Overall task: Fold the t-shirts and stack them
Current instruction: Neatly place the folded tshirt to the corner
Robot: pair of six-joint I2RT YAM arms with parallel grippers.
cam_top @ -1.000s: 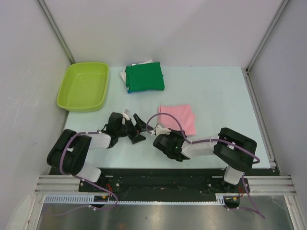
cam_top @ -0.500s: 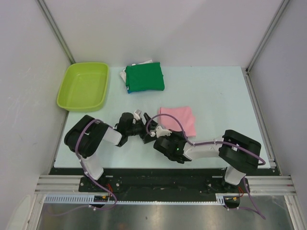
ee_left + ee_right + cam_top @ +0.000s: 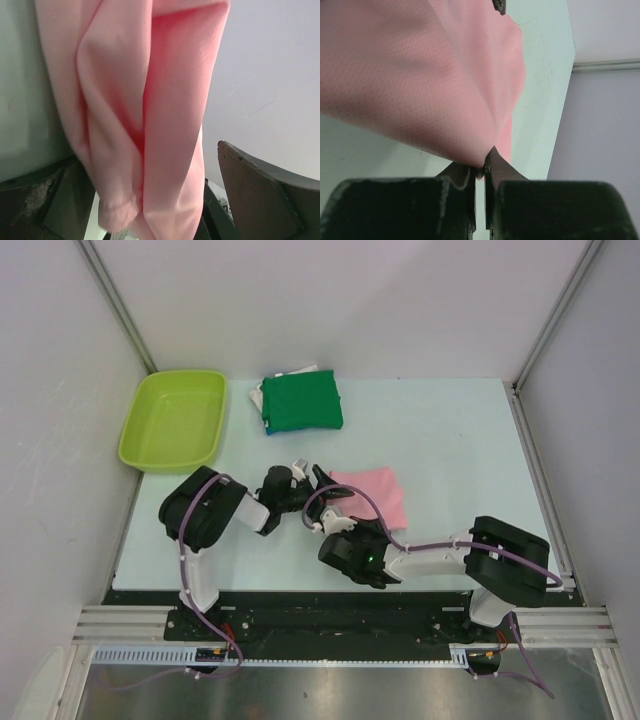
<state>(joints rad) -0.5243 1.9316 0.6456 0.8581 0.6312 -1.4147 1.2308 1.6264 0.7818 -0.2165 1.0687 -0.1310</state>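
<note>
A light pink t-shirt [image 3: 372, 491] lies folded on the table's middle. My right gripper [image 3: 332, 512] is at its near left corner. In the right wrist view that gripper [image 3: 483, 167] is shut on a pinched edge of the pink t-shirt [image 3: 420, 85], which is lifted off the table. My left gripper [image 3: 317, 480] is at the shirt's left edge. In the left wrist view its jaws stand open and wide, with a hanging fold of the pink t-shirt [image 3: 150, 110] between the fingers [image 3: 265, 195]. A folded dark green t-shirt [image 3: 302, 402] tops a stack at the back, with blue and white edges showing under it.
A lime green plastic tub [image 3: 175, 420] stands at the back left corner. Grey walls and metal rails close the pale table [image 3: 460, 440] on three sides. My right arm's purple cable loops over the near middle of the table.
My left arm has swung right and forward until its open jaws reach the pink t-shirt's left edge. The right gripper stays shut on the shirt's corner and has shifted slightly toward the table's near edge.
</note>
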